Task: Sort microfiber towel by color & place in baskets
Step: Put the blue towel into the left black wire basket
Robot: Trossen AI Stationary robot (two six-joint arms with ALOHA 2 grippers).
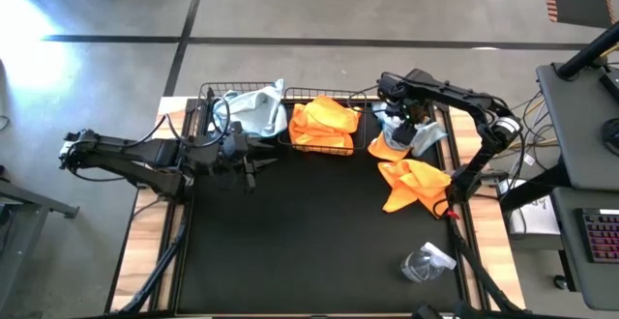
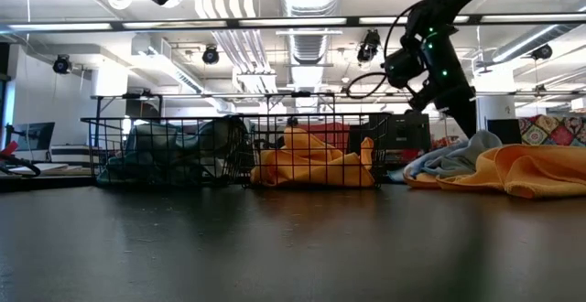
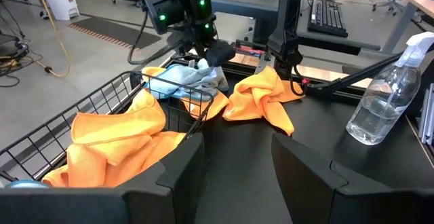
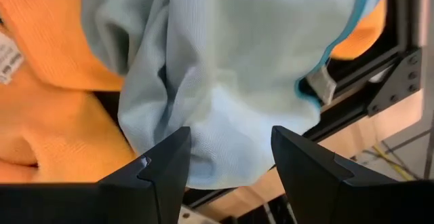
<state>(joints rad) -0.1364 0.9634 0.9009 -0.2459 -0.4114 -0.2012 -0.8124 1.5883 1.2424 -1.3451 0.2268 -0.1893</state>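
Two dark arms here, matte black from base to tip, built of slim tubular links with chunkier joint housings. The left arm shows a pale patch at its far-left end and black cables looping beside its wrist. The right arm carries a light silver-grey collar at one joint, black cabling trailing along it and a small red mark near its base. Green indicator lights glow on the right arm's wrist housing. The fingers are angular black plates with bevelled, faceted edges.

Overhead and table-level cameras share both baskets; wrist cameras sit close.
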